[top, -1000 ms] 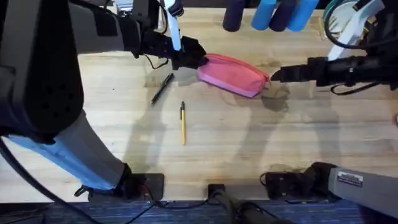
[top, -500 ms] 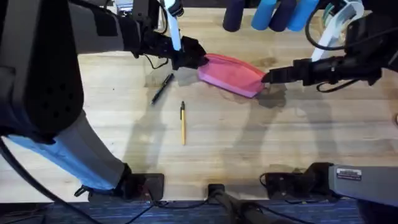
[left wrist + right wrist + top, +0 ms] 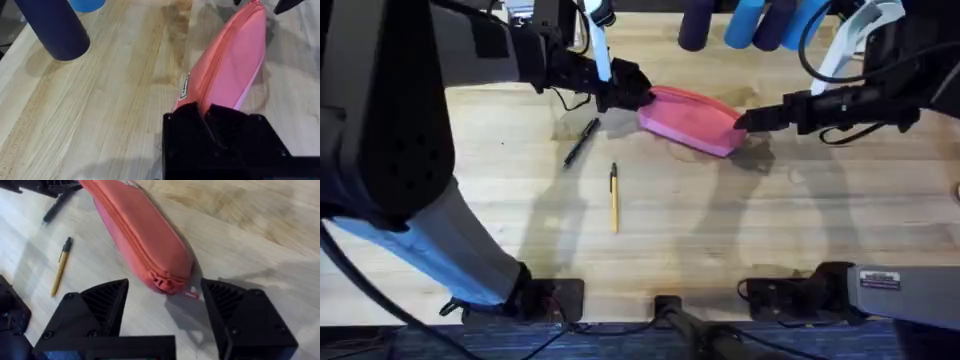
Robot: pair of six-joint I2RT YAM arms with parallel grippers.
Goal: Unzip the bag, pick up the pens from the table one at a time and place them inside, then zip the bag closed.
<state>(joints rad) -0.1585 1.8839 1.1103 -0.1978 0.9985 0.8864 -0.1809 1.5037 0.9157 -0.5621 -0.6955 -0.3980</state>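
Note:
The pink bag (image 3: 690, 118) lies slanted on the table (image 3: 740, 230), its zipper closed (image 3: 227, 55). My left gripper (image 3: 625, 95) is shut on the bag's left end (image 3: 205, 112). My right gripper (image 3: 745, 118) is open and straddles the bag's right end (image 3: 165, 277), with the small zipper pull (image 3: 190, 294) between its fingers (image 3: 107, 305). The black pen (image 3: 582, 140) lies just left of the bag. Nearer the front lies the yellow pen (image 3: 614, 197), which also shows in the right wrist view (image 3: 61, 267).
Blue cylinders (image 3: 760, 20) and two dark navy ones (image 3: 695, 25) stand at the table's back edge, behind the bag. One navy cylinder (image 3: 55, 27) is close to the left gripper's side. Open wood lies in front of the pens.
My right gripper has moved left, from a short way off the bag to around its right end. The left gripper, bag and pens have stayed put.

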